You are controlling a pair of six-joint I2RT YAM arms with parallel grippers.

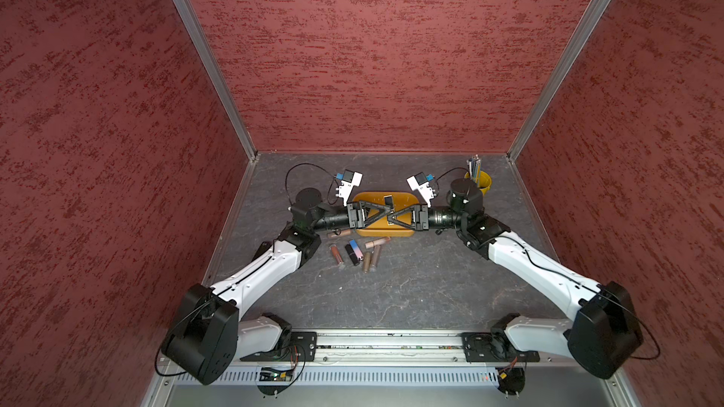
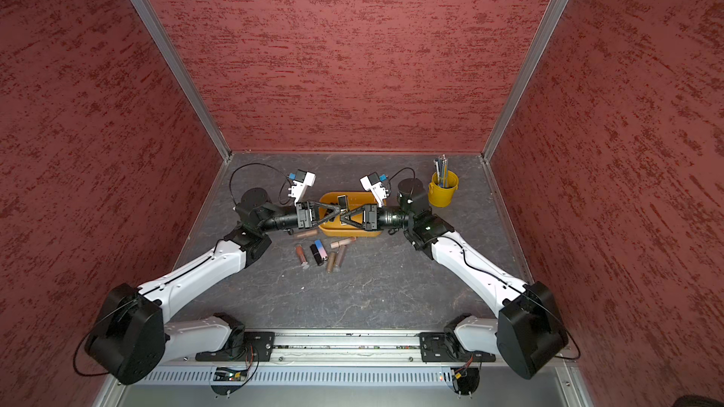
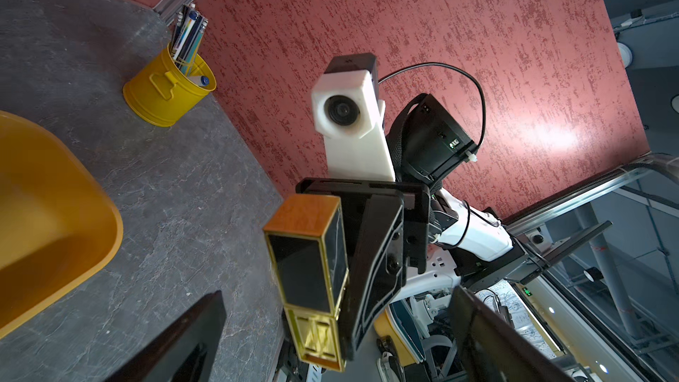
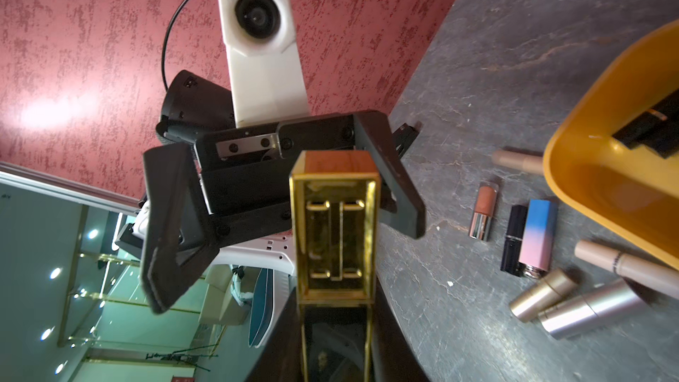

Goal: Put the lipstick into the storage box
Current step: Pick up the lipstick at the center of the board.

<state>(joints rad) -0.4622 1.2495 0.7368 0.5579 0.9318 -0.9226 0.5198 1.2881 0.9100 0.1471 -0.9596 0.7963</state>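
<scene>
**Right pincer holds the lipstick over the box; left pincer released**

Nearest the arm bases, the grey marbled table [image 1: 391, 299] carries a loose cluster of tubes just in front of the storage box. Among them are a blue-and-pink lipstick [image 1: 355, 249] beside a black one, a brown one with a silver base [image 4: 484, 211], two metallic tubes [image 4: 573, 306] and a beige tube [image 1: 378, 242] close to the box's front wall.

Behind them, in both top views, the two arms meet tip to tip over the mustard-yellow storage box [image 1: 386, 232]. The right gripper [image 1: 390, 217] is clenched on the lipstick [image 4: 336, 229], a square black-and-gold tube. It is held up above the box's middle and is not lying in it. The left gripper [image 4: 286, 266] faces it, released. Its two black fingers [image 4: 165, 251] are spread wide on either side of the tube and do not pinch it.

A second black tube [image 4: 646, 132] lies inside the box.

Farthest back, near the right rear corner, a small yellow pen cup [image 2: 442, 189] stands upright with pens in it, well apart from the box.
</scene>
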